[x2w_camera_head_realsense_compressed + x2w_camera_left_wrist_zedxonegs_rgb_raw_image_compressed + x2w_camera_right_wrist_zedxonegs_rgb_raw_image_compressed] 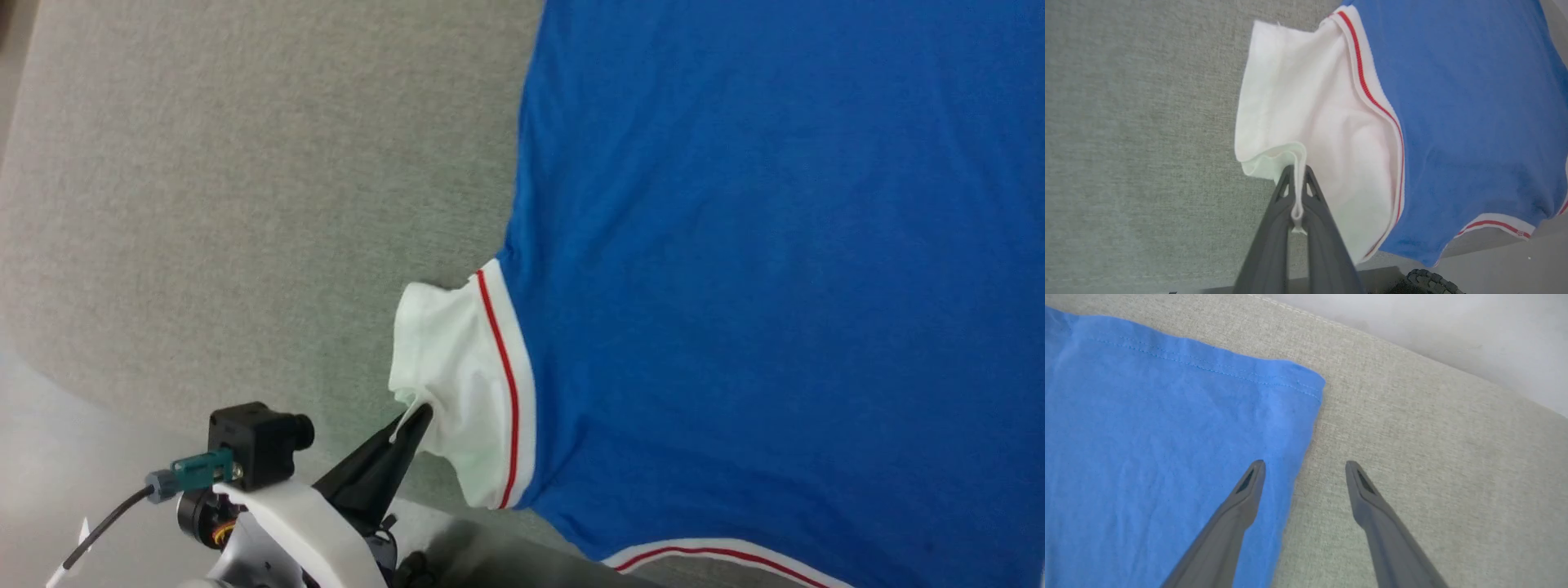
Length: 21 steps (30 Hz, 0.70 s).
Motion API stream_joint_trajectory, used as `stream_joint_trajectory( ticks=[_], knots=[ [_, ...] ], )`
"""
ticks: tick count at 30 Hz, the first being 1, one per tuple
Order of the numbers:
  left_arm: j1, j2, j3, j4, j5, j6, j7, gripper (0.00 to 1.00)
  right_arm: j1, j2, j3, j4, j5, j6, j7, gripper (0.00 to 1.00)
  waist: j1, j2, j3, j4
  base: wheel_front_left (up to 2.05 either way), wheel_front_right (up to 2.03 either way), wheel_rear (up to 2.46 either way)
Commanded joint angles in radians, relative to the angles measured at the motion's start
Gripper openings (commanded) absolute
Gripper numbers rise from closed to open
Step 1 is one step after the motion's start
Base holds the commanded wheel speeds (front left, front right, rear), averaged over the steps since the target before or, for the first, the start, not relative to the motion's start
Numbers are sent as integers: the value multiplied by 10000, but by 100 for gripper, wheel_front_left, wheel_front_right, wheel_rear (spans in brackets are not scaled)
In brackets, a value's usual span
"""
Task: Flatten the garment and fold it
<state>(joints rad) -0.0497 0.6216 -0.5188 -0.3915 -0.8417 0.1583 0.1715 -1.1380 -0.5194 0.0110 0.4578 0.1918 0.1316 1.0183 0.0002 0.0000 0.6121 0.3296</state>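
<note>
Shirt (775,286) lies spread blue across the right of the head view on a grey pad (245,204), its body cut off at the top and right edges. At lower centre the left gripper (416,420) is pinched tight on a fold of the white sleeve (457,359), its tips half buried in cloth. In the right wrist view the right gripper (1304,465) gapes wide and empty over the hem corner; I can't tell whether it touches.

Work surface (245,204): grey-green woven fabric, lying flat, the weave fine and even. One rounded corner sits at the lower left of the head view. Edge stitching (1290,308): pale, a single line just inside the border. Floor (1453,326): pale, smooth, lying beyond that border.
</note>
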Motion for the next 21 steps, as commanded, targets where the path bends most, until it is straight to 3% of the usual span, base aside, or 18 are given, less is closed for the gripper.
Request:
stream_joint_trajectory(
  ticks=[1,11,12,13,21],
  knots=[
    [-159,-64,-33,40,104,-101,-90,0,-150,-53,1,94,-99,-9,-48,100,-2,0,795,801,0,0,0],
    [-412,-387,-106,517,-56,-307,-266,0,-573,-364,295,1590,-801,-9,-527,100,-2,0,975,1050,0,0,0],
    [-410,-410,-83,553,-100,-312,-291,0,-522,-369,377,1721,-786,-9,-462,94,-2,0,960,1036,0,0,0],
    [-414,-398,-75,596,-97,-315,-299,0,-460,-373,494,1805,-733,-9,-428,2,-2,0,946,1010,0,0,0],
    [-427,-360,8,777,-59,-230,-381,0,119,-679,992,2165,-272,-9,-977,0,-2,0,203,544,0,0,0]
  ],
)
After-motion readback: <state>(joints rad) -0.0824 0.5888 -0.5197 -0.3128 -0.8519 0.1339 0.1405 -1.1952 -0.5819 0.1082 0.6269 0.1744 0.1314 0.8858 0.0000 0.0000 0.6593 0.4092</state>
